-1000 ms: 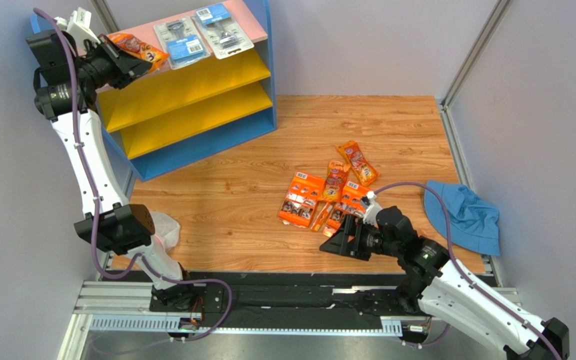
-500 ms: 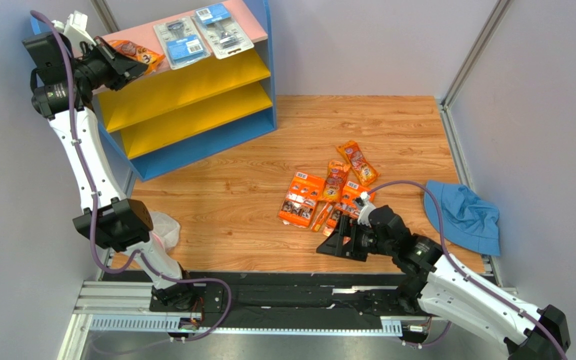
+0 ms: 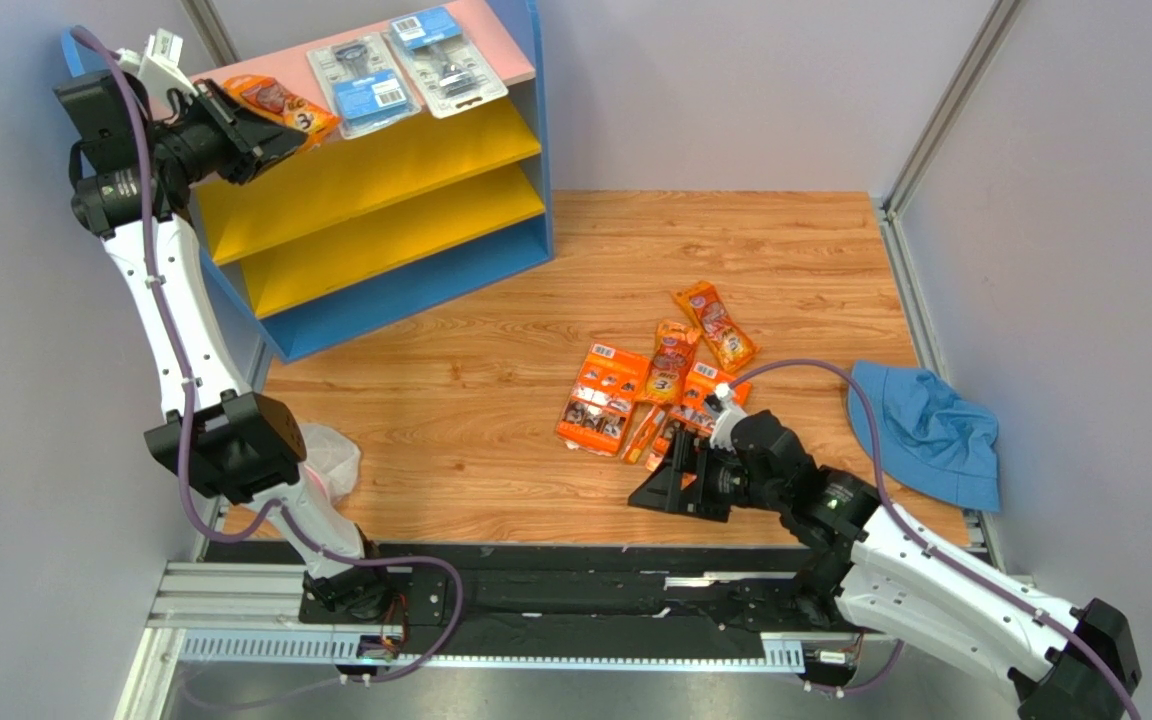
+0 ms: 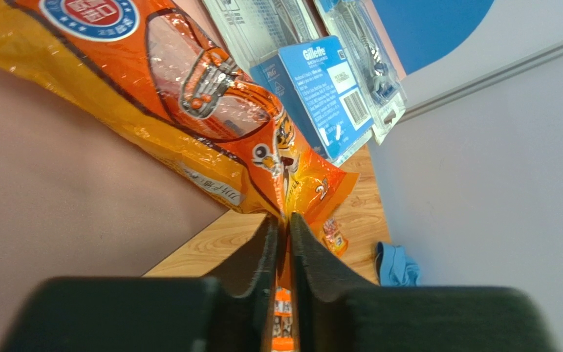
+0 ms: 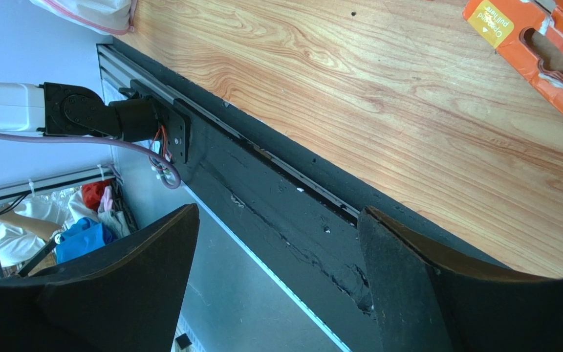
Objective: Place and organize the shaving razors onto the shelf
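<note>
Left gripper (image 4: 281, 227): jaws narrow, only a slit between them, tips closed on the corner of an orange bag (image 4: 189, 95). The bag lies tilted on the pink top board (image 3: 285, 63) of the shelf (image 3: 530, 165), towards its left end, with part of it past the board's front edge. One blister pack (image 3: 361, 83) sits just right of the bag and a second blister pack (image 3: 444, 57) is further right on the same board; I can't tell whether the bag touches the nearer one.

Right gripper (image 5: 277, 220): jaws wide, nothing between them. It hangs low over the near edge of the table (image 3: 462, 390), above the wood and the black rail (image 5: 262, 191), just short of the loose pile of razors (image 3: 657, 383). The pile is orange bags and a wider orange card (image 3: 605, 398), overlapping, mid-table. Blue cloth (image 3: 928, 435) sits right of the pile, apart from it.
</note>
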{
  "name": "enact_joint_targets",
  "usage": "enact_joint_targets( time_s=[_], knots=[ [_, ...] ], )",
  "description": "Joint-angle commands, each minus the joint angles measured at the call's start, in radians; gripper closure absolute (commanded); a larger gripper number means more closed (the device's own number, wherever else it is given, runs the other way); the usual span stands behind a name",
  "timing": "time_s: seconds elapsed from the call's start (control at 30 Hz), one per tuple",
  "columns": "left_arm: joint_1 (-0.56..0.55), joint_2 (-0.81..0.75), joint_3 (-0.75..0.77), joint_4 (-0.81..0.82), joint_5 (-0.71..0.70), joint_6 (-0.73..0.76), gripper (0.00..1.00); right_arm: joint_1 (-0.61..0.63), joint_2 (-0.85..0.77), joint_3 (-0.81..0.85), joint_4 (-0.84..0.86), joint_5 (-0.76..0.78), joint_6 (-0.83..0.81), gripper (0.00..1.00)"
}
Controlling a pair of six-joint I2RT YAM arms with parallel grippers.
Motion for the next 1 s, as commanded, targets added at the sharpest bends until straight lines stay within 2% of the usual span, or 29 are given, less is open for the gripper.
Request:
enact_joint_targets(
  time_s=[0.0,0.17,0.53,0.8,0.97],
  knots=[
    [0.008,-0.006,-0.003,0.048,0.022,-0.018,0.75,0.012,0.0,0.042,0.043,0.023,0.009,0.17],
    [0.008,-0.018,-0.003,0.049,0.014,-0.026,0.61,0.018,0.0,0.037,0.051,0.026,0.014,0.17],
    [0.01,-0.074,-0.006,0.028,-0.038,-0.032,0.45,0.035,-0.01,0.033,0.057,0.041,0.02,0.17],
    [0.008,-0.129,-0.024,-0.002,-0.1,-0.022,0.43,0.044,-0.02,0.028,0.057,0.047,0.024,0.17],
    [0.008,-0.141,0.009,-0.038,-0.211,-0.015,0.45,0.049,-0.04,0.02,0.054,0.05,0.029,0.17]
  ],
)
